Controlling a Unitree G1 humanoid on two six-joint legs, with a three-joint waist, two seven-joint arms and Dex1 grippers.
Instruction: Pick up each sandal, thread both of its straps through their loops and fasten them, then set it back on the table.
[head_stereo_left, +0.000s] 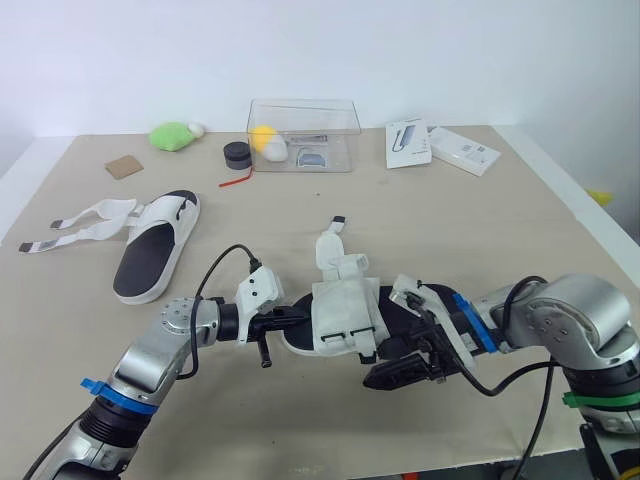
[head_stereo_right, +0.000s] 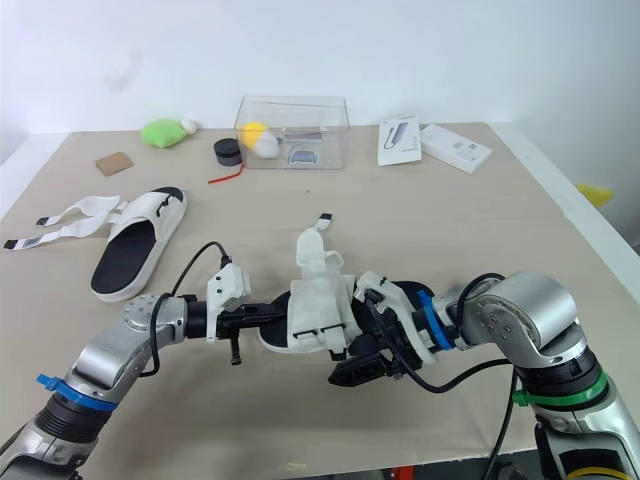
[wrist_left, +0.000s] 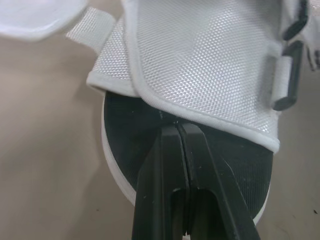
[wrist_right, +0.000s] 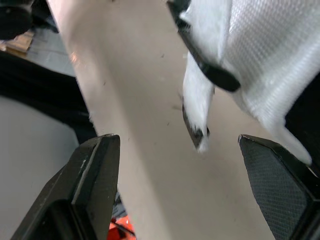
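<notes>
Table (head_stereo_left: 450, 230), front centre: the near sandal (head_stereo_left: 345, 315) sits between your two grippers, with its black footbed up and its white flap (wrist_left: 210, 55) folded across it. You cannot tell whether the sole rests on the surface or is slightly raised.

One loose strap (head_stereo_left: 335, 238) sticks out from the flap toward the back of the table. Two black loops (wrist_left: 292, 55) show on the flap's edge in the left wrist view.

Your left gripper (head_stereo_left: 296, 322) reaches in from the left. Its fingers (wrist_left: 165, 170) are pressed together, and their tips touch the hem of the flap just above the footbed. You cannot tell whether any fabric is caught between them.

Your right gripper (head_stereo_left: 400, 372) is at the sandal's right side, raised a little above the table. Its fingers (wrist_right: 95, 170) are spread wide and hold nothing. A strap end (wrist_right: 197, 107) with a dark tip hangs in the gap between them without touching either one.

The second sandal (head_stereo_left: 155, 245) lies flat at the left of the table, well apart from the grippers. Its two straps (head_stereo_left: 85, 222) are unthreaded and trail out to the left.

At the back of the table, a clear box (head_stereo_left: 305, 135) stands with a green toy (head_stereo_left: 172, 135) to its left.
</notes>
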